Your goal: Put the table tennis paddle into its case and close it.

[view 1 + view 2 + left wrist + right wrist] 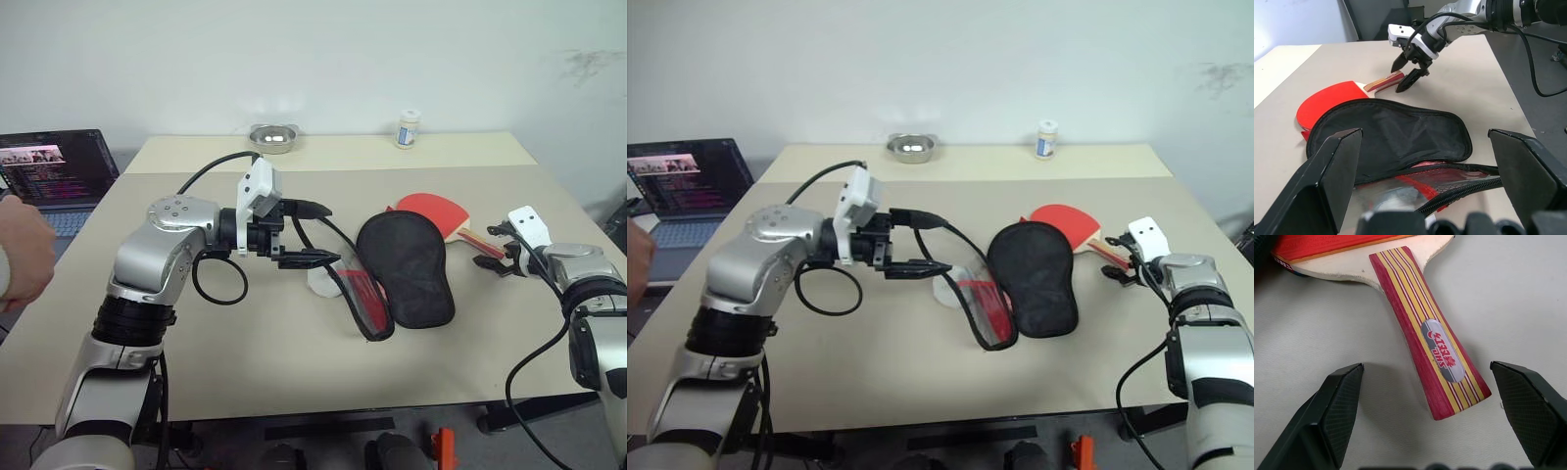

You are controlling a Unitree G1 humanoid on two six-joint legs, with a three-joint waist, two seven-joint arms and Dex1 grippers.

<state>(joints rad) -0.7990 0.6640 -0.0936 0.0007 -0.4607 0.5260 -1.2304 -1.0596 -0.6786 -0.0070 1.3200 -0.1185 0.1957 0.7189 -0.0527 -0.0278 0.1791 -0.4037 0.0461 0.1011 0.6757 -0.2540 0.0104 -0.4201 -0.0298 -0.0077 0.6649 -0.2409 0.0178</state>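
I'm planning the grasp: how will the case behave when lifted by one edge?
Probably floppy: the case is soft fabric, and its unzipped flap already sags open. It looks light, so a push would likely slide it. Its mesh side may snag an end effector finger.

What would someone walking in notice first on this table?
Mid-table lies the black case, unzipped, its red lining gaping toward the left pincer, which hovers open beside it. The red table tennis paddle pokes out from behind the case, and the right pincer stands open at the paddle's striped handle, not yet gripping.
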